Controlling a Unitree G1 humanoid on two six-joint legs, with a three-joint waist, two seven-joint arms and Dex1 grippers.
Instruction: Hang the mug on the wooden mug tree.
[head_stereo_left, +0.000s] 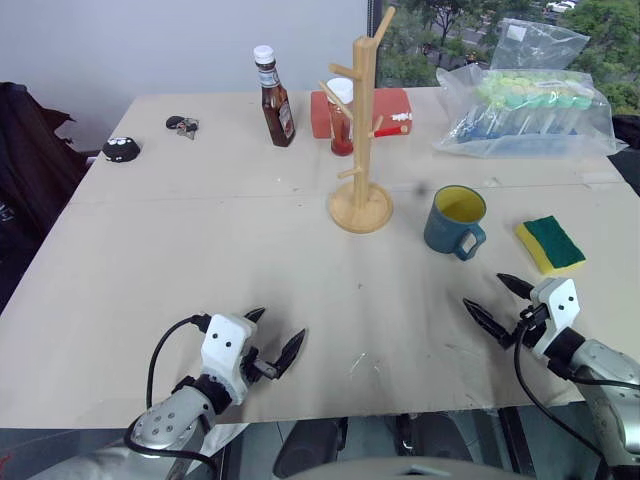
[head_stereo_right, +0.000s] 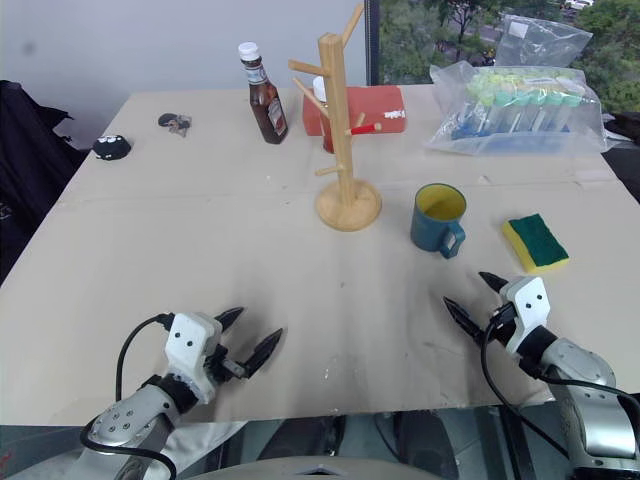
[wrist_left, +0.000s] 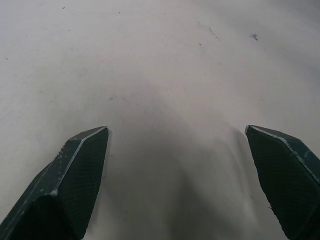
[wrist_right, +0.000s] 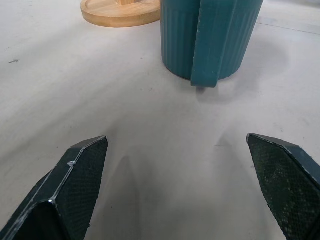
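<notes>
Nearest the robot, two grippers hover low over a pale beige worktop (head_stereo_left: 200, 260), close to its front edge. The left gripper (head_stereo_left: 277, 342) sits at the near left with its two black fingers spread apart and nothing between them; the wrist view shows bare worktop under the fingertips (wrist_left: 82, 165). The right gripper (head_stereo_left: 498, 302) sits at the near right, its fingers likewise spread wide and holding nothing, pointing toward the mug.

A little farther in, ahead of the right gripper, the mug (head_stereo_left: 456, 221) stands upright on the worktop. It is teal-blue with a yellow inside, and its loop handle faces back toward the right gripper. Just to the mug's right lies a yellow sponge with a green top (head_stereo_left: 550, 245), apart from it.

To the mug's left, near the middle of the worktop, stands the wooden mug tree (head_stereo_left: 362, 130), an upright pole with angled pegs on a round disc base. Nothing hangs on its pegs, and the mug is near the base but not touching it.

Behind the tree are a brown sauce bottle (head_stereo_left: 274, 97), a smaller red bottle (head_stereo_left: 342, 120) and a red box (head_stereo_left: 390, 108). At the far right lies a clear plastic bag of tubes (head_stereo_left: 525, 105). At the far left rest two small dark objects (head_stereo_left: 121, 149).
</notes>
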